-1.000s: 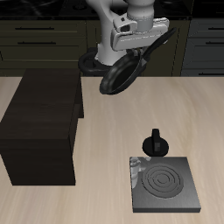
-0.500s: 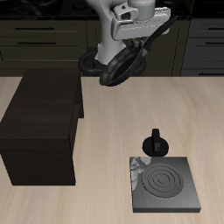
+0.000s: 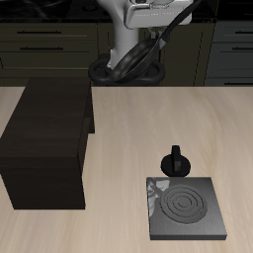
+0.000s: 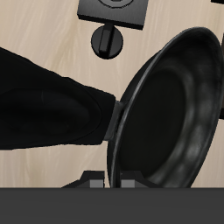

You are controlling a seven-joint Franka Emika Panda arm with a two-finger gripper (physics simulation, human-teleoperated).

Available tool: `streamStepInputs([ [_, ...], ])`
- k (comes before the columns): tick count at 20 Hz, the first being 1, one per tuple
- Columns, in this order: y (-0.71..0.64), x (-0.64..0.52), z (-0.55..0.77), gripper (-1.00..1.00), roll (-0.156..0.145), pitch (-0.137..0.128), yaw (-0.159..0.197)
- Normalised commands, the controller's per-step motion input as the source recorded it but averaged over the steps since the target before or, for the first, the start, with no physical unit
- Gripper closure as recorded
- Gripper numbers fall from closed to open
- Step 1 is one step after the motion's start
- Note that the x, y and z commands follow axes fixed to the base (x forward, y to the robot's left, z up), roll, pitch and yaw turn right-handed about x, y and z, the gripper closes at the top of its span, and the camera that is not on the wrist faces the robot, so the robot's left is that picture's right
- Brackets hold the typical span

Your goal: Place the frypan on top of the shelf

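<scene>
Dark kitchen cupboards (image 3: 40,44) stand behind a pale wooden desk (image 3: 128,148). On the desk, the shelf (image 3: 49,138) is a large dark box with a flat, bare top. Well apart from the shelf, nearer the desk's front edge, lies the square stove plate (image 3: 185,210), with a small black knob (image 3: 176,160) just behind it.

The frypan (image 3: 136,61) hangs tilted in the air, beyond the back corner of the shelf and well above its top. Over the last second it has risen and drawn back toward the robot's base, and the pincer (image 3: 158,18) is now nearly out of the exterior view at the upper edge. In the wrist view the frypan (image 4: 171,114) hangs steeply with its handle pointing off to the left, away from the pincer, so I judge the pincer is closed on the pan's rim, with its fingers seen at the bottom, either side of the rim.

Whether the lift is finished I can't tell from these views. The pan now has height to pass over the shelf's edge; it must still travel sideways and be levelled before lowering.
</scene>
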Motion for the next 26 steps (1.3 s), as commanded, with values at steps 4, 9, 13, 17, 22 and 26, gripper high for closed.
streamStepInputs([
  [4,0.04,-0.08,0.34,1.0,-0.002,-0.043,0.0],
  [9,0.01,-0.08,0.35,1.0,-0.011,-0.044,-0.005],
  [13,-0.01,-0.05,0.27,1.0,-0.015,-0.041,0.001],
  [17,-0.09,-0.09,0.34,1.0,-0.024,-0.059,-0.002],
  [22,-0.2,0.01,0.23,1.0,-0.046,-0.046,0.01],
  [26,-0.21,0.03,0.19,1.0,-0.052,-0.066,0.037],
])
